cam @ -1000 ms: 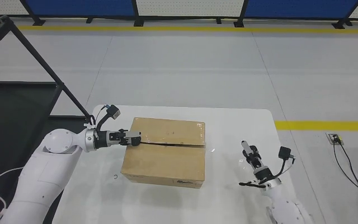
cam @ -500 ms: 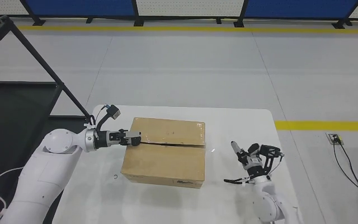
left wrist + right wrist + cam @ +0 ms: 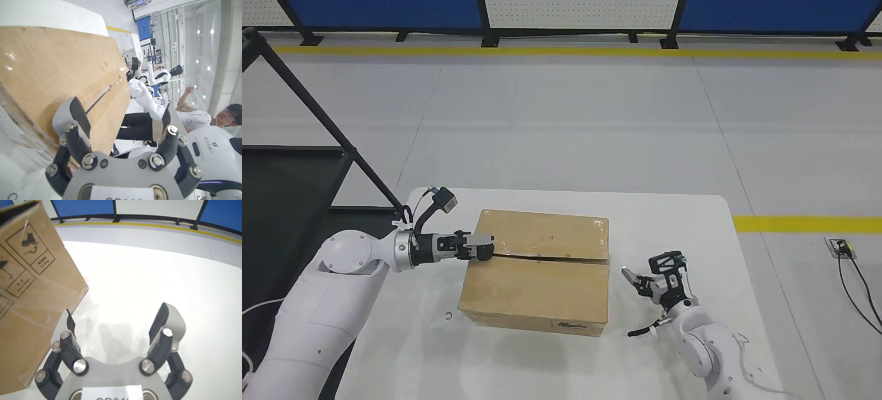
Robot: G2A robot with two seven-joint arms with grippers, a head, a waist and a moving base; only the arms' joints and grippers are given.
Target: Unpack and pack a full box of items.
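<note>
The box sits closed mid-desk, with the left end effector apart at the left end of its seam and the right end effector apart just beside its right side, so unpacking is barely begun and the next move calls for parting that seam, possibly taped.

The right hand has swung in from the right part of the table toward the box. A second ago it sat well apart from the box, pointing away from the robot; now it lies just beside the box's right end, fingers spread
</note>
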